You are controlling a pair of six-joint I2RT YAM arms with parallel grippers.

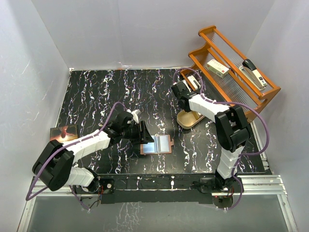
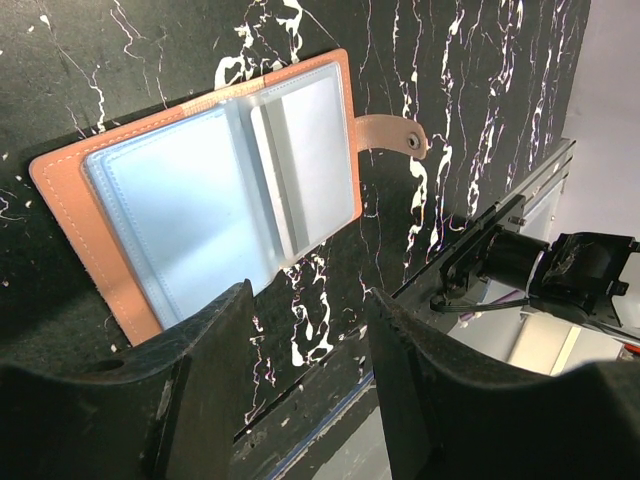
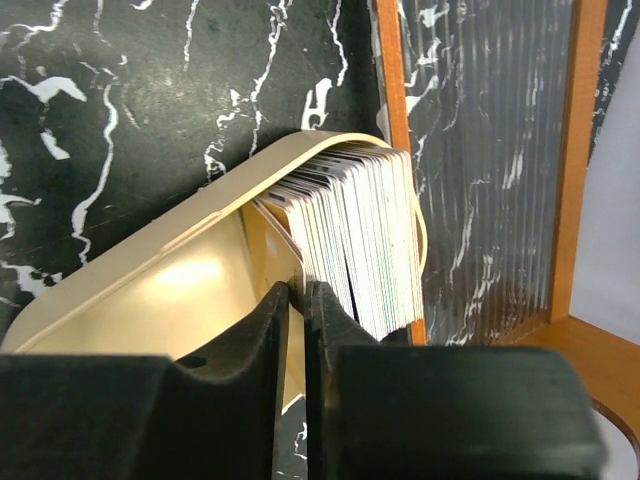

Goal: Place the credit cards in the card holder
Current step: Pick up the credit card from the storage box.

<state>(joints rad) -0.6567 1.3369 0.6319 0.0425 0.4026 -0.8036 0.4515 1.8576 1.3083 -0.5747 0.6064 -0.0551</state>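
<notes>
The card holder [image 1: 157, 144] lies open on the black marbled table, clear inner pockets up; in the left wrist view the card holder [image 2: 220, 190] shows its snap tab [image 2: 390, 135] pointing right. My left gripper [image 1: 144, 133] [image 2: 310, 293] stands open at the holder's left edge, one finger over its corner, nothing between the fingers. A stack of credit cards [image 3: 365, 230] stands on edge in a tan oval dish [image 3: 150, 290] [image 1: 190, 121]. My right gripper [image 3: 298, 290] [image 1: 186, 111] reaches into the dish, jaws pinched on the front card of the stack.
A wooden rack [image 1: 236, 72] stands at the back right, right behind the dish, holding a stapler [image 1: 253, 72] and a small box [image 1: 218, 67]. Its rail [image 3: 395, 100] runs beside the cards. A dark booklet with an orange picture [image 1: 63, 131] lies at the table's left edge.
</notes>
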